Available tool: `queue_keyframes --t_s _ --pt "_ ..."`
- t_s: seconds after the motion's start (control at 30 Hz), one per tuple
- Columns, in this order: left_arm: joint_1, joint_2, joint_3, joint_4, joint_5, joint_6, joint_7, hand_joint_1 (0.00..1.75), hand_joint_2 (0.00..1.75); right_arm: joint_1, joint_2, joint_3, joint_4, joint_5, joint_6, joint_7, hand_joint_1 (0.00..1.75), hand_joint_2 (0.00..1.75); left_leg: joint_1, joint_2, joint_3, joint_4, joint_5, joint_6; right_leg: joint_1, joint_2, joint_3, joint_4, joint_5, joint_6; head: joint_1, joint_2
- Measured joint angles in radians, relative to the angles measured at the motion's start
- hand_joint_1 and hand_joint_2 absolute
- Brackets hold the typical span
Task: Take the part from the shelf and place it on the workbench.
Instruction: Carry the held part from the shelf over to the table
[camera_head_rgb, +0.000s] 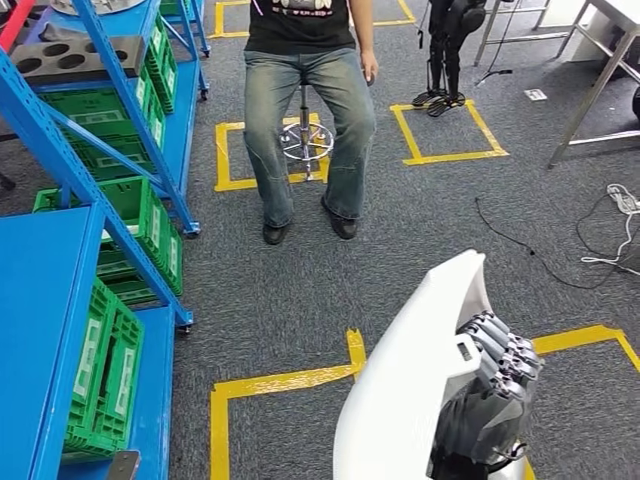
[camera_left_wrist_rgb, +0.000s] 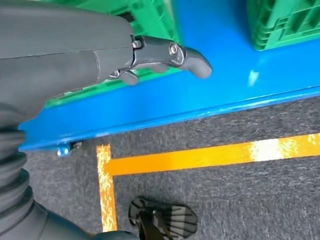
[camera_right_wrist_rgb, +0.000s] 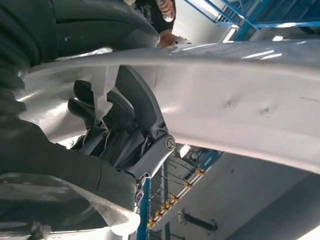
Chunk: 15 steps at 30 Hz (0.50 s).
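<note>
Head view: white part in right robot hand

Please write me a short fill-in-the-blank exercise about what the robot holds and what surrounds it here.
1. The white part is held by the robot's ____ hand.
2. The crates on the blue shelf are ____ in colour.
3. The person ahead is ____ on a stool.
4. The floor tape is ____.

Missing words: right; green; sitting; yellow
</note>
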Motion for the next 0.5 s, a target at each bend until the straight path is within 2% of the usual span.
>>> queue_keyframes --t_s 0.03,0.07,0.13,0.17,0.2,0.23,0.27,0.3,0.33,0.37,0.4,0.43,0.5 --pt "-0.001 -0.001 0.000 0.000 0.000 0.000 0.000 0.00 1.75 0.000 0.000 0.000 0.000 0.000 0.000 0.000 1.75 1.75 0.001 0.011 0.001 -0.004 0.003 0.007 0.001 -0.015 -0.009 0.010 -0.008 0.005 0.002 0.000" --pt "-0.002 -0.001 0.000 0.000 0.000 0.000 0.000 0.00 1.75 -0.001 0.000 -0.001 0.000 0.000 0.000 0.000 1.75 1.75 0.002 0.023 0.002 -0.009 0.006 0.013 0.002 -0.041 -0.027 0.038 -0.026 0.009 0.005 0.000" --pt "0.000 0.000 0.000 0.000 0.000 0.001 -0.001 0.00 1.75 -0.002 -0.001 -0.001 0.000 -0.001 0.000 0.000 1.75 1.75 -0.001 0.050 0.001 -0.012 0.007 0.021 0.003 -0.104 -0.086 0.158 -0.089 0.015 0.010 0.000" --pt "0.002 0.000 0.000 0.000 0.000 0.001 -0.001 0.00 1.75 -0.002 -0.001 -0.001 0.000 -0.001 0.000 0.000 1.75 1.75 -0.003 0.065 0.000 -0.012 0.006 0.022 0.002 -0.120 -0.120 0.226 -0.116 0.018 0.011 0.000" --pt "0.004 0.001 0.000 0.000 0.000 0.001 -0.001 0.00 1.75 -0.002 -0.002 -0.001 0.000 -0.001 0.000 0.000 1.75 1.75 -0.004 0.080 0.001 -0.012 0.005 0.023 0.001 -0.128 -0.144 0.274 -0.130 0.020 0.010 0.000" --pt "0.004 0.001 0.000 0.000 0.000 0.001 -0.001 0.00 1.75 -0.002 -0.002 -0.001 0.000 -0.001 0.000 0.000 1.75 1.75 -0.004 0.094 0.001 -0.012 0.004 0.023 0.001 -0.131 -0.149 0.286 -0.125 0.021 0.010 0.000" --pt "0.003 0.001 0.000 0.000 0.000 0.001 -0.001 0.00 1.75 -0.002 -0.002 -0.001 0.000 -0.001 0.000 0.000 1.75 1.75 -0.004 0.107 0.002 -0.012 0.002 0.022 0.000 -0.136 -0.132 0.256 -0.101 0.020 0.010 0.000" --pt "0.002 0.001 0.000 0.000 0.000 0.001 -0.001 0.00 1.75 -0.002 -0.002 -0.001 0.000 -0.001 0.000 0.000 1.75 1.75 -0.004 0.118 0.004 -0.012 0.001 0.020 0.001 -0.148 -0.095 0.190 -0.067 0.019 0.011 0.000" --pt "0.001 0.001 0.000 0.000 0.000 0.001 -0.001 0.00 1.75 -0.002 -0.002 -0.001 0.000 -0.001 0.000 0.000 1.75 1.75 -0.006 0.128 0.007 -0.012 -0.002 0.017 0.004 -0.174 -0.053 0.113 -0.041 0.015 0.011 0.000" --pt "0.001 0.000 0.000 0.000 0.000 0.001 -0.001 0.00 1.75 -0.002 -0.002 0.000 0.000 -0.001 0.000 0.000 1.75 1.75 -0.008 0.137 0.010 -0.011 -0.005 0.012 0.007 -0.194 -0.016 0.049 -0.022 0.009 0.010 0.000" --pt "0.001 0.000 0.000 0.000 0.000 0.001 -0.001 0.00 1.75 -0.002 -0.002 0.000 0.000 -0.002 0.000 0.000 1.75 1.75 -0.010 0.145 0.012 -0.010 -0.007 0.007 0.010 -0.208 0.008 0.009 -0.014 0.004 0.010 0.000" --pt "0.001 0.000 0.000 0.000 0.000 0.001 -0.001 0.00 1.75 -0.002 -0.002 0.000 0.000 -0.002 0.000 0.000 1.75 1.75 -0.012 0.154 0.014 -0.009 -0.009 0.003 0.014 -0.212 0.016 -0.004 -0.015 -0.002 0.009 0.000" --pt "0.000 -0.001 0.000 0.000 -0.001 0.001 -0.001 0.00 1.75 -0.001 -0.002 0.000 0.000 -0.003 0.000 0.000 1.75 1.75 -0.011 0.170 0.019 -0.009 -0.012 -0.007 0.014 -0.188 0.017 -0.007 -0.010 -0.014 0.008 0.000"
